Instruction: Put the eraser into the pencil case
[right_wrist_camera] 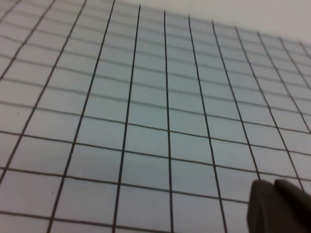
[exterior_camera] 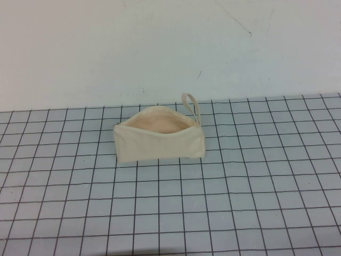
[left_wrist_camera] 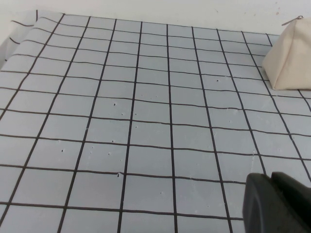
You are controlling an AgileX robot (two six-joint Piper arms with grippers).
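The cream pencil case (exterior_camera: 159, 145) stands on the grid mat at the middle back, its zip open and the beige-pink lining showing, with a loop strap (exterior_camera: 193, 108) at its right end. One end of it also shows in the left wrist view (left_wrist_camera: 290, 58). The eraser shows in no view. My left gripper (left_wrist_camera: 273, 191) hangs above bare mat, well short of the case, its fingers pressed together and empty. My right gripper (right_wrist_camera: 273, 194) is likewise shut and empty over bare mat. Neither arm shows in the high view.
The grey mat (exterior_camera: 240, 202) with black grid lines covers the table. A plain white wall (exterior_camera: 160, 42) stands behind the mat's back edge. The mat's far left corner curls up in the left wrist view (left_wrist_camera: 19, 29).
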